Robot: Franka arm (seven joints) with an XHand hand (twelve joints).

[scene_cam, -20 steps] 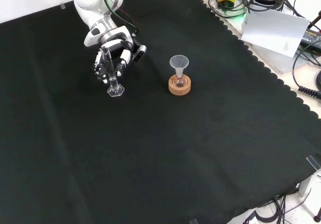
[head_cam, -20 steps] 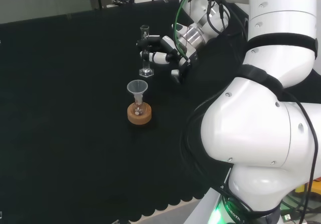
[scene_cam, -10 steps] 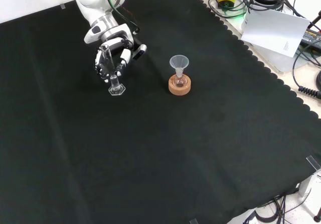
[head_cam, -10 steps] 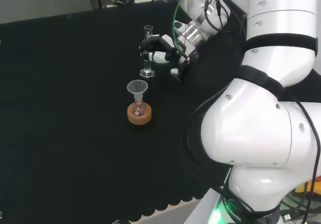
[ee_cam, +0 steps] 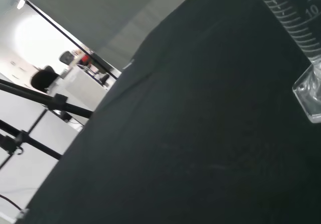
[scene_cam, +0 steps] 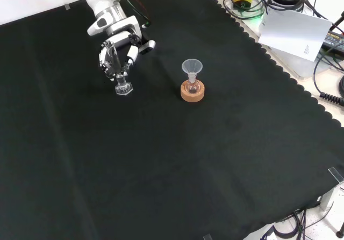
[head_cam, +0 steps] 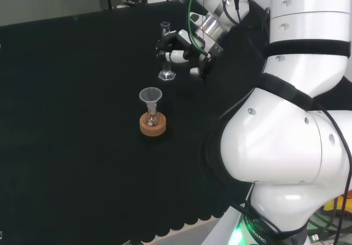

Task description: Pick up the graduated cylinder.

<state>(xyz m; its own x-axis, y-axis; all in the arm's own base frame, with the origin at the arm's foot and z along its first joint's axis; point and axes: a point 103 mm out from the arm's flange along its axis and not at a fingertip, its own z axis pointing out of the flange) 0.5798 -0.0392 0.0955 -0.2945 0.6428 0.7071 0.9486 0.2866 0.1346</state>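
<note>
The graduated cylinder [head_cam: 165, 53] is a slim clear tube with a hexagonal foot [scene_cam: 123, 88]. The hand [head_cam: 181, 50] is shut on its tube, fingers curled round it, and holds it upright, the foot raised off the black cloth. In the front view the hand [scene_cam: 115, 54] comes down from the top left with the cylinder [scene_cam: 115, 62] between its fingers. The wrist view shows the cylinder's printed scale and foot [ee_cam: 306, 63] close up above the cloth.
A clear funnel [head_cam: 150, 98] sits in a small flask on a cork ring stand [head_cam: 152, 125], nearer than the cylinder in the head view. In the front view the funnel [scene_cam: 192, 68] and cork ring [scene_cam: 192, 93] stand right of the hand. The arm's white links [head_cam: 291, 118] rise at the right.
The hand has risen with the cylinder, whose foot has left the cloth. In the head view both moved up and slightly right. The funnel and stand stayed put.
</note>
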